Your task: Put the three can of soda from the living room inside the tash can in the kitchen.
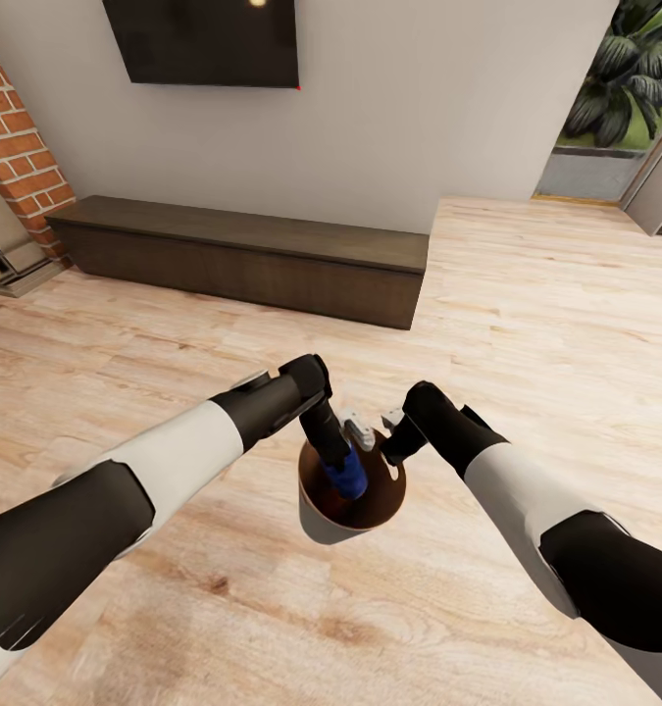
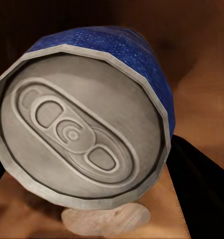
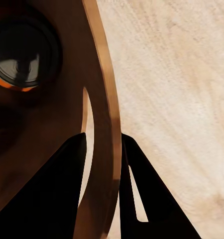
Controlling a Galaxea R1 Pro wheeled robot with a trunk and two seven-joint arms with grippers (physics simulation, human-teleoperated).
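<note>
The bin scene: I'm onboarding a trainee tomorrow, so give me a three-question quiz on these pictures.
1. True or false: the right pincer grips the trash can by its rim.
2. What colour is the soda can that the left pincer holds inside the bin? A) green B) blue C) red
3. Fill in: an ___ can already lies at the bin's bottom.

Key: 1 true; 2 B; 3 orange.

Blue soda can (image 2: 117, 45): finely speckled painted wall, dull brushed-metal lid with stamped tab. Trash can (image 1: 323, 525): matt pale grey outside, smooth coppery-brown inside (image 3: 52, 149) with a faint sheen. Floor (image 1: 527, 294): light wood planks, visible grain. Low cabinet (image 1: 242, 250): dark matt wood. Fireplace (image 1: 17, 157): rough red brick.
</note>
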